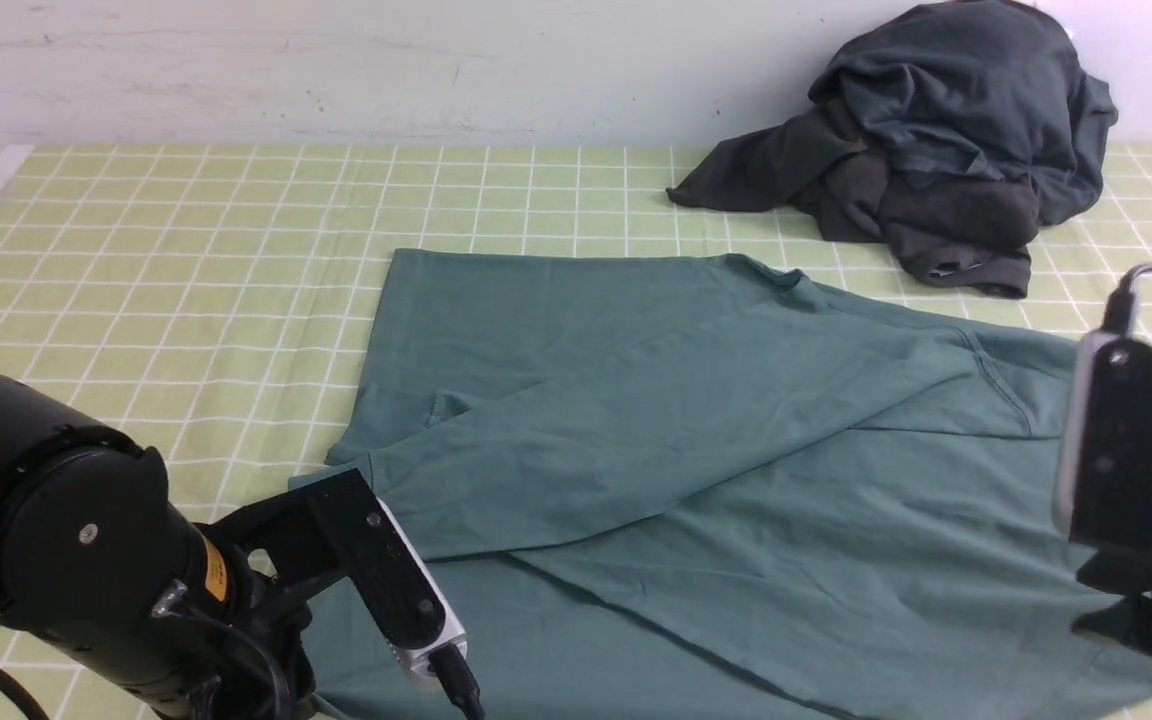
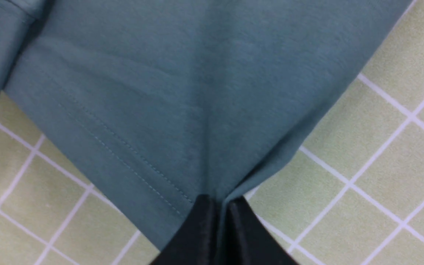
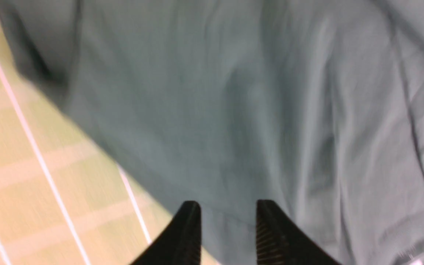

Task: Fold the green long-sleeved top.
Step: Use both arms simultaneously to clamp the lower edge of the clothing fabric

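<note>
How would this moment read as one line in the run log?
left gripper: shut on green top, hem corner; right gripper: open over green top; green top: partly folded; dark clothes heap: apart, far right

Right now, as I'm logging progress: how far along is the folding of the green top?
Early. Done: one sleeve lies folded diagonally across the body of the green top. In hand: the left tool is shut on a hem corner; the right tool stands open over the fabric's edge, holding nothing. Left: the body is spread wide, so the main folds remain.
</note>
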`<state>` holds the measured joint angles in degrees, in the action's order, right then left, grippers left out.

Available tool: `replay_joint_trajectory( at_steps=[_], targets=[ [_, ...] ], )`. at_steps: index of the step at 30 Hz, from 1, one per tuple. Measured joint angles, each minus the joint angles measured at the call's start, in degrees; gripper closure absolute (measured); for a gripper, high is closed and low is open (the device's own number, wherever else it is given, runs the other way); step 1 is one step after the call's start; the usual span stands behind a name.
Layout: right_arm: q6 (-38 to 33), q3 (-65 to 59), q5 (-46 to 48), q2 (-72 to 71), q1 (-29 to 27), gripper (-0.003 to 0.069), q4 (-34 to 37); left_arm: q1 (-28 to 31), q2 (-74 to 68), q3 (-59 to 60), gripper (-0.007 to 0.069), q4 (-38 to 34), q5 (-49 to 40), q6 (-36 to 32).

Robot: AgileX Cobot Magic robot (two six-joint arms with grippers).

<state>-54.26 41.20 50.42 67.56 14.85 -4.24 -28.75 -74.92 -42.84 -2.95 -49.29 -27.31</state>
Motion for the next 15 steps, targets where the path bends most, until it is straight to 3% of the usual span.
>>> replay_joint_trajectory(
  at_steps=[6,15],
  targets=[
    [0.00,0.11,0.80,8.88,0.00,0.0370,-11.09,0.00,0.00,0.00,0.0615,-1.13,-0.22,0.02],
    [-0.12,0.29,-1.25,22.22,0.00,0.0372,-15.70,0.00,0.00,0.00,0.0615,-3.58,-0.29,0.02]
  ],
)
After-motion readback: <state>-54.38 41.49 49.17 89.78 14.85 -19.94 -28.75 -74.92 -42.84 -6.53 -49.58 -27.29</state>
